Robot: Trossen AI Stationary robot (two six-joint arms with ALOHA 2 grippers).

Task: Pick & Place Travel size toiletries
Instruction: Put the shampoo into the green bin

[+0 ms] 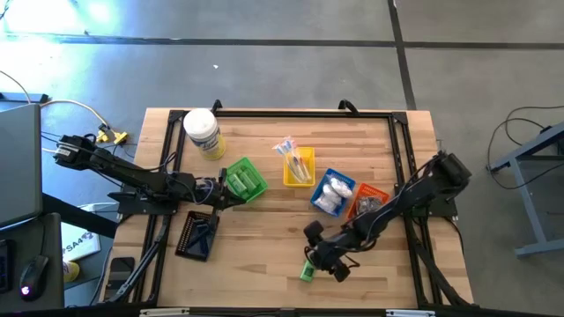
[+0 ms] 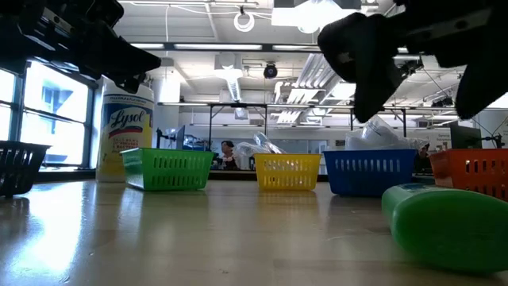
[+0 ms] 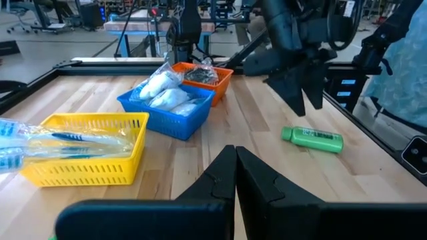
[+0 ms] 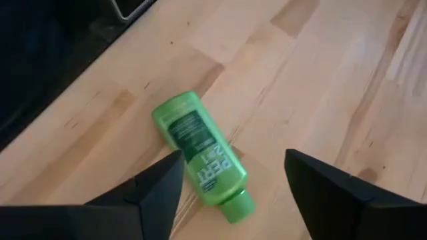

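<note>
Where wood table (image 1: 264,242) ends, workshop, perhaps person (image 2: 228,151), behind.

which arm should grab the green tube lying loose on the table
Right. The right gripper hangs open directly over the green tube, a finger on each side. The left gripper, shut, sits far across the table by the green tray.
</note>
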